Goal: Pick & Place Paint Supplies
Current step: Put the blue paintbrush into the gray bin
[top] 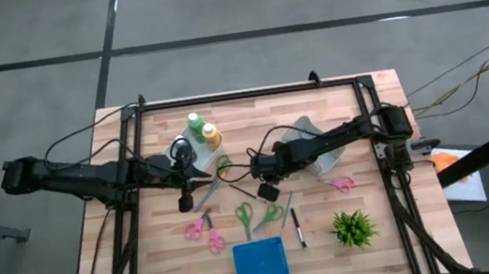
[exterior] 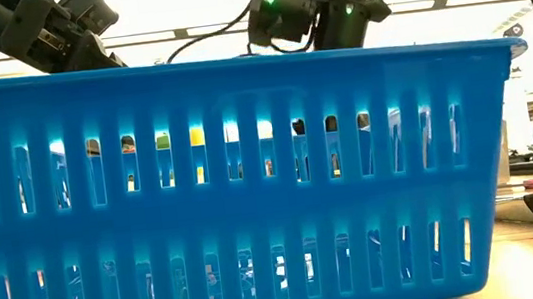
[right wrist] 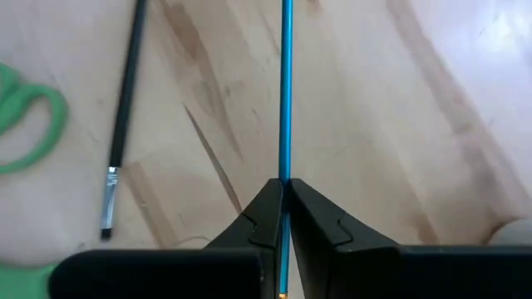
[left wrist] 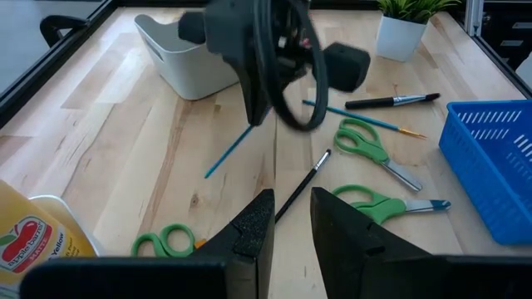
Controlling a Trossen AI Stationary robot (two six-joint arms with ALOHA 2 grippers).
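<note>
My right gripper (top: 258, 166) (right wrist: 285, 199) hovers over the middle of the table, shut on a thin blue-handled brush (right wrist: 285, 91). The left wrist view shows the same gripper (left wrist: 264, 100) with the brush (left wrist: 229, 151) slanting down from it. My left gripper (top: 200, 174) (left wrist: 291, 226) is slightly open just left of it, above a black brush (left wrist: 302, 187) that lies flat. Another blue brush (left wrist: 366, 121) and a black one (left wrist: 391, 101) lie near the blue basket (top: 261, 260). The green bottle (top: 194, 124) and the yellow-orange bottle (top: 211, 137) stand upright at the far side. I cannot make out the dark grey bottle. My right gripper pinches the blue brush's handle (right wrist: 285, 170) between its two fingertips (right wrist: 268, 208), with the handle running along the fingers. The brush slants down out of the fingers toward the table. I cannot tell whether its free end (left wrist: 207, 175) touches the wood.
A white bin (top: 316, 142) sits right of centre under the right arm. Green scissors (top: 243, 215) (left wrist: 370, 145) and pink scissors (top: 202, 228) lie scattered on the near half. A potted plant (top: 353, 227) stands near right. The basket (exterior: 251, 191) fills the low view.
</note>
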